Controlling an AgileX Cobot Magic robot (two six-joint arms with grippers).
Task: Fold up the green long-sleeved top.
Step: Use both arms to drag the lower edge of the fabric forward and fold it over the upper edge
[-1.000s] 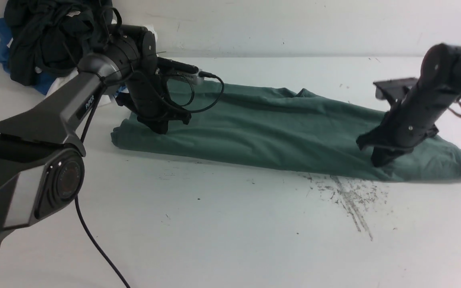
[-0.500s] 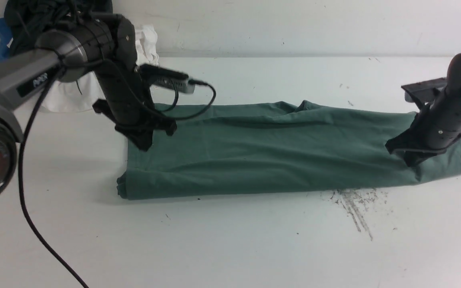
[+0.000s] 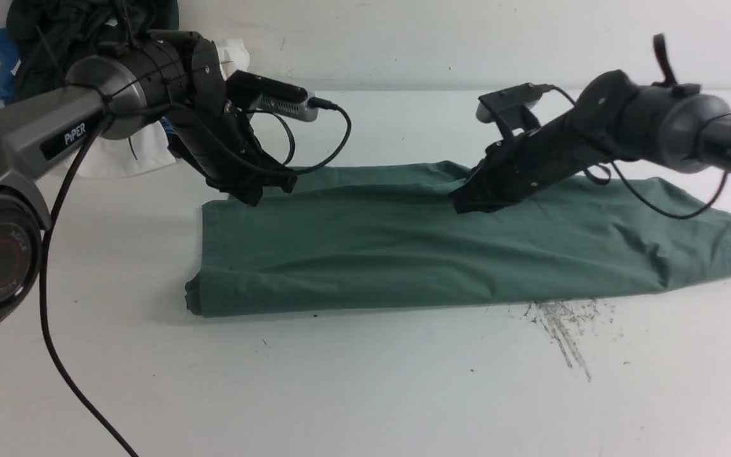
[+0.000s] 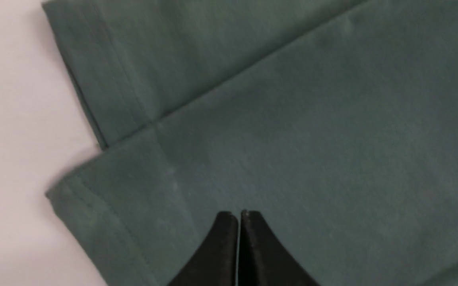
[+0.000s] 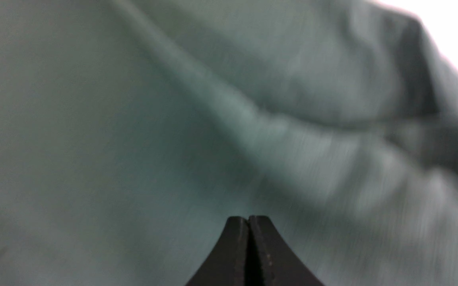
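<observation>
A: So, where's the green top [image 3: 403, 254]?
B: Flat on the table [image 3: 340, 393], folded into a long strip running left to right.
A: Left tool [image 3: 252, 195]?
B: Over the top's far left corner, by the hem. Tips fully together, no cloth between them.
A: Right tool [image 3: 467, 204]?
B: Over the top's far edge, about mid-length, beside a raised wrinkle. Also pinched closed, gripping nothing. Can't tell if either tip touches the fabric. Scuff marks [image 3: 559, 330] just off the top's near edge.

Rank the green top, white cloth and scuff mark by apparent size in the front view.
1. green top, largest by far.
2. white cloth and scuff mark look alike; the left arm hides some cloth.
</observation>
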